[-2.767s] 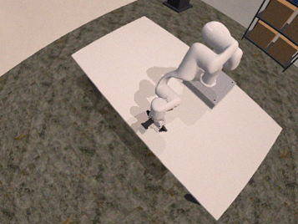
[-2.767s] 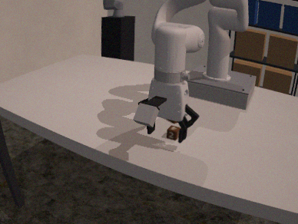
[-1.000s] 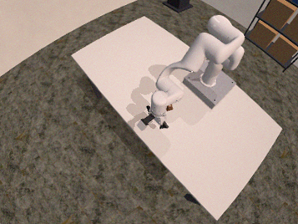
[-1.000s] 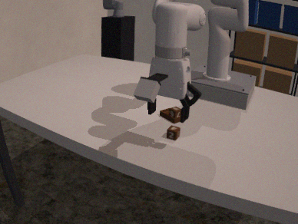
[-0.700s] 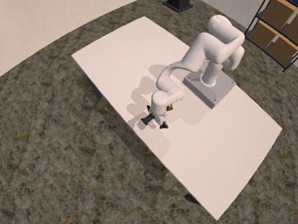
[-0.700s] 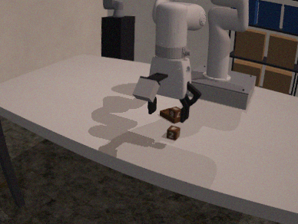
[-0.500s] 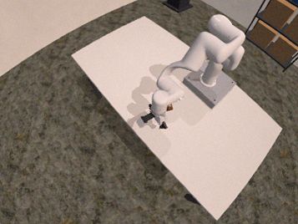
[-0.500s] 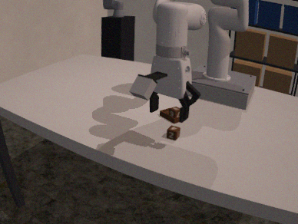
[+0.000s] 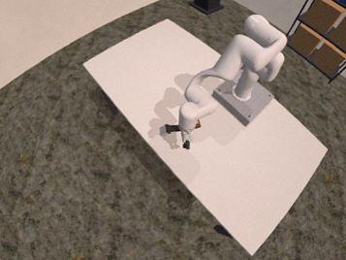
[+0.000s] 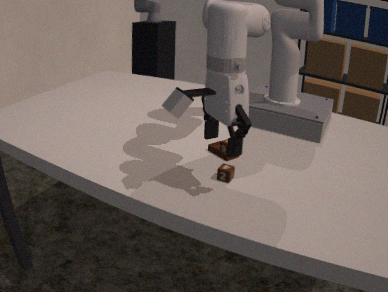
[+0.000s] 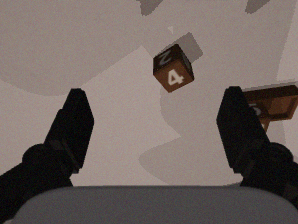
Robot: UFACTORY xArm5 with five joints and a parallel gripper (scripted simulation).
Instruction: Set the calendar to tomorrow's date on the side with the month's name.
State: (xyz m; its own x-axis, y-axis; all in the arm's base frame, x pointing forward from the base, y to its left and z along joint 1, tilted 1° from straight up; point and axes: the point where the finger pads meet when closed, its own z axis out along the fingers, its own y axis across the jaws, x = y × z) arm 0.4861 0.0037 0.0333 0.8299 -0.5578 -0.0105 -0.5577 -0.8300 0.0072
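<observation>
One brown digit cube (image 10: pixel 225 173) lies loose on the white table, outside the tray, with a 2 facing the front. In the wrist view this cube (image 11: pixel 173 68) shows a 4 and a 2 and sits tilted ahead of the fingers. The brown calendar tray (image 10: pixel 218 148) lies just behind it. In the wrist view the tray (image 11: pixel 270 102) is at the right, partly hidden by my right finger, and a white digit on it is cut off. My gripper (image 10: pixel 222 145) (image 11: pixel 154 104) hangs above the table beside the tray. It is open and empty and also shows in the overhead view (image 9: pixel 179 136).
The arm's grey base plate (image 10: pixel 290 116) stands behind the tray. A grey camera box (image 10: pixel 177 102) sticks out from the wrist to the left in the exterior view. Shelves with brown boxes (image 10: pixel 345 65) and a black stand (image 10: pixel 153 47) are beyond the table. The table's front edge is near.
</observation>
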